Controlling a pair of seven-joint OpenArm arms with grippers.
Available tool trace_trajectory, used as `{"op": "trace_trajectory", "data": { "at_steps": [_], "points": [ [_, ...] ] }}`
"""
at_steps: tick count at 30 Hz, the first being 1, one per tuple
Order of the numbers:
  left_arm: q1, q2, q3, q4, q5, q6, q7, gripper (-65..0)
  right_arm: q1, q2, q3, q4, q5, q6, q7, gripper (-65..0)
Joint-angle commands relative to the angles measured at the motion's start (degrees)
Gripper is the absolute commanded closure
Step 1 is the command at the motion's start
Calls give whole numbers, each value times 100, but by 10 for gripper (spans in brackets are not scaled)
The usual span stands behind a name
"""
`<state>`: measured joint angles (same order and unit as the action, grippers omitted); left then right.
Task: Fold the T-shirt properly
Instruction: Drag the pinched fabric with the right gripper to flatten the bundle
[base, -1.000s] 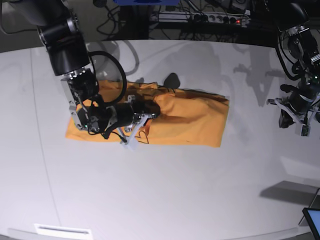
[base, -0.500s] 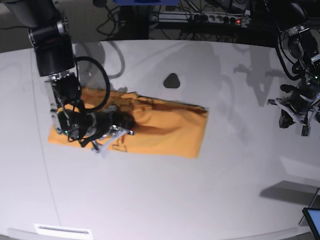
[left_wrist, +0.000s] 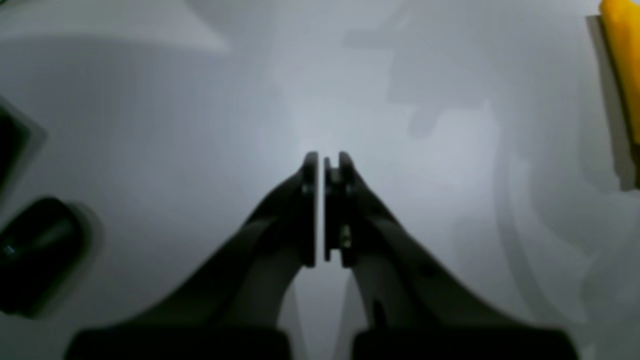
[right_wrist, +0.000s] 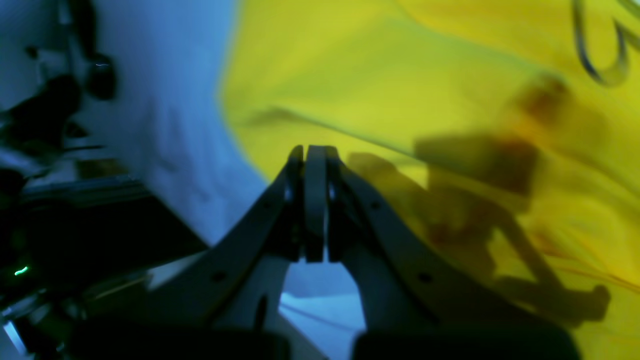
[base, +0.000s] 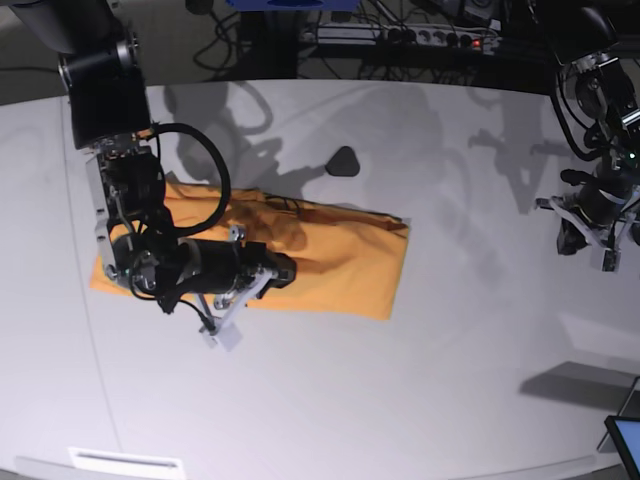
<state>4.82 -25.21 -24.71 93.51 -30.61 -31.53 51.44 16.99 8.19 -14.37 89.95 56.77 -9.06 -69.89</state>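
2 grippers, both pressed together and empty. Your orange T-shirt lies half-folded left of centre; I'd guess you need another fold next, so open up first.

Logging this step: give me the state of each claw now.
Left claw: closed, empty, over bare table, away from the T-shirt.
Right claw: closed; over the T-shirt, with no cloth visible between its fingers.

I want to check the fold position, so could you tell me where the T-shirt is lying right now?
In the base view the T-shirt lies flat on the white table, left of centre, partly under the right gripper.
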Motion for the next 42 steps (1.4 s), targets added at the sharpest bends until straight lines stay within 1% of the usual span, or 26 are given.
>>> {"op": "trace_trajectory", "data": {
  "at_steps": [1,6,9,13,15,19,20,24,27,30,33,36,40,42],
  "points": [
    [-73,-112,-30,24,-47,1,-111,0,125,-14,9,99,217,22,13,-1],
    [-73,-112,-30,-64,-47,1,-120,0,186,-84,-18,99,569,31,31,-1],
    [-73,-112,-30,-64,-47,1,-120,0,274,-172,-44,99,604,31,22,-1],
    [-73,-112,-30,-20,-47,1,-120,0,520,-216,-519,73,604,31,74,-1],
    [-73,-112,-30,-20,-47,1,-120,0,573,-287,-598,20,586,31,215,-1],
    [-73,-112,-30,-20,-47,1,-120,0,687,-339,-633,-692,604,49,365,-1],
    [-73,-112,-30,-20,-47,1,-120,0,696,-357,-633,-850,569,93,400,-1],
    [-73,-112,-30,-20,-47,1,-120,0,696,-383,-642,-1299,419,805,540,-1],
    [-73,-112,-30,-20,-47,1,-120,0,696,-410,-633,-1861,191,1051,576,-1],
    [-73,-112,-30,-20,-47,1,-120,0,696,-419,-624,-2380,6,1121,576,-1],
    [-73,-112,-30,-20,-47,1,-120,0,670,-419,-616,-2758,41,1121,734,-1],
    [-73,-112,-30,-20,-47,1,-120,0,635,-419,-616,-2916,41,1121,751,-1],
    [-73,-112,-30,-20,-47,1,-129,0,538,-603,-624,-2802,24,1104,725,-1],
    [-73,-112,-30,-20,-47,1,-322,0,538,-709,-633,-2793,33,1086,725,-1]
  ]
}}
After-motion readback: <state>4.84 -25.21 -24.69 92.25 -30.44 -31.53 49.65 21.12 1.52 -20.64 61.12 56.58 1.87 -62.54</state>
